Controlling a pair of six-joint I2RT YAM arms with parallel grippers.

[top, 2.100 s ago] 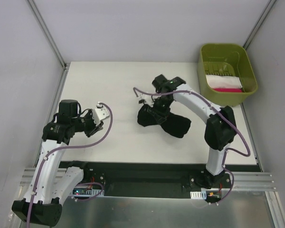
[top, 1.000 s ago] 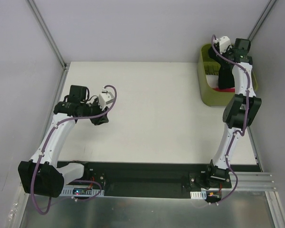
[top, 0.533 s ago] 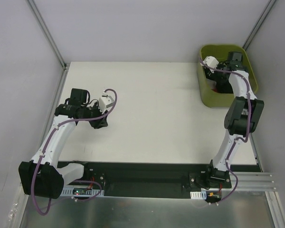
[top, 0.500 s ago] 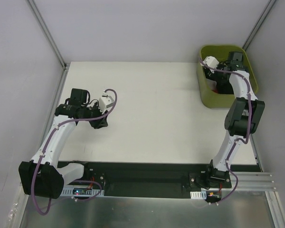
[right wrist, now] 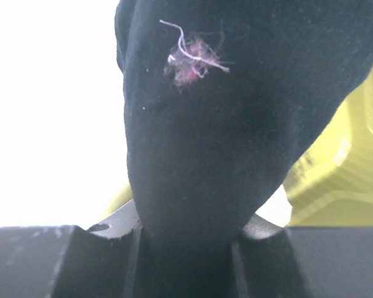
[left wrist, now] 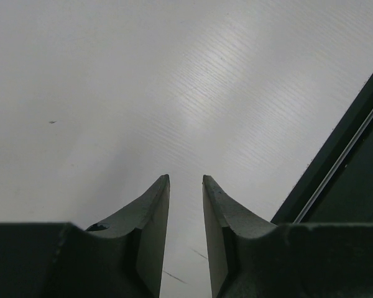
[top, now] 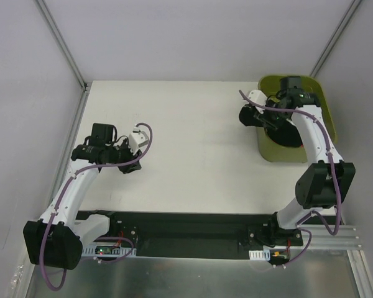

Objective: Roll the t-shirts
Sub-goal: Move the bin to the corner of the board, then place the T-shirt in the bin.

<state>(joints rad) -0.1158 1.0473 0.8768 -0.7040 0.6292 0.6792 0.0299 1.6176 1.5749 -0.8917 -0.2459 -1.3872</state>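
Observation:
A black t-shirt (top: 285, 131) hangs bunched from my right gripper (top: 261, 118) over the left rim of the olive-green bin (top: 328, 105). In the right wrist view the black cloth (right wrist: 236, 124) fills the space between the fingers of the gripper (right wrist: 186, 217), with a tuft of pink lint (right wrist: 189, 62) on it. The right gripper is shut on the shirt. No logo or neck label shows. My left gripper (top: 128, 164) hovers low over the bare table at the left. Its fingers (left wrist: 152, 223) stand a narrow gap apart with nothing between them.
The bin stands at the table's back right corner, and its yellow-green wall (right wrist: 354, 161) shows behind the cloth. The table's dark front edge (left wrist: 348, 161) runs close to the right of the left gripper. Grey walls enclose the table.
The right gripper has come up and moved right from the middle of the table, carrying the black shirt over the bin's left rim. The left arm has come down slightly.

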